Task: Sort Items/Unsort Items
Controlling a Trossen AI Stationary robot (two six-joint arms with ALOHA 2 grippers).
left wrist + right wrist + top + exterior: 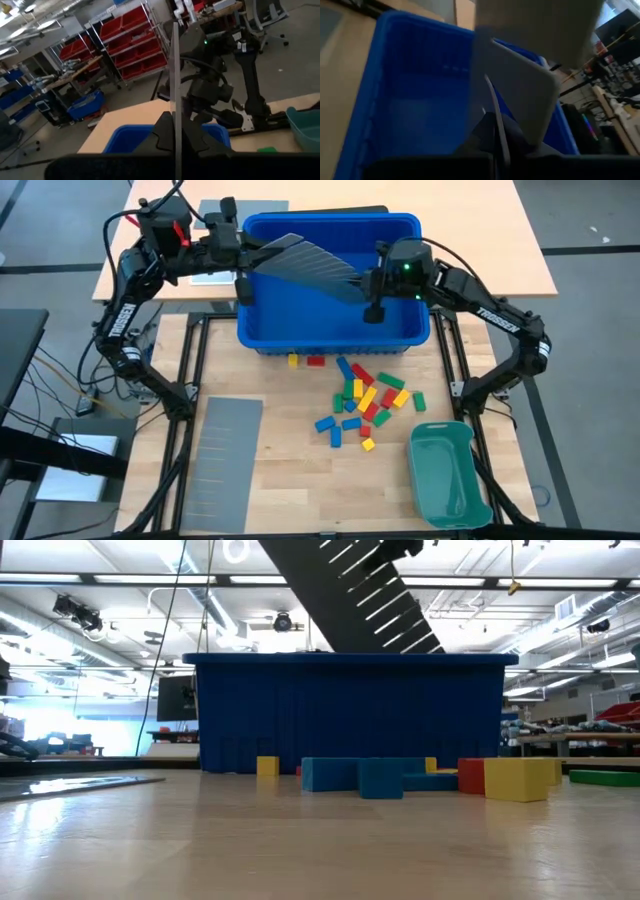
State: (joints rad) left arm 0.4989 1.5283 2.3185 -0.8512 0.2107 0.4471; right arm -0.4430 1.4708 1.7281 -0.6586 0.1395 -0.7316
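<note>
The blue bin [330,285] sits at upper centre of the high view, on the table [290,480]. Over it a grey slotted divider sheet [310,262] hangs tilted, held at both ends. The left gripper [243,252], at upper left of the bin, has its fingers pressed together on one edge of the sheet. The right gripper [368,280], at upper right, pinches the other edge – the right wrist view shows the thin edge between its fingers.

A second divider sheet [222,452] lies flat at lower left, and a teal tray [447,475] stands at lower right.

The blocks [362,402] lie loose at centre, just below the bin, approx. all untouched.

Step in hand, I judge: placing the divider into the bin – sorting itself not begun. Next move calls for both arms to lower together and keep the sheet level, w/o twisting it, then release.
</note>
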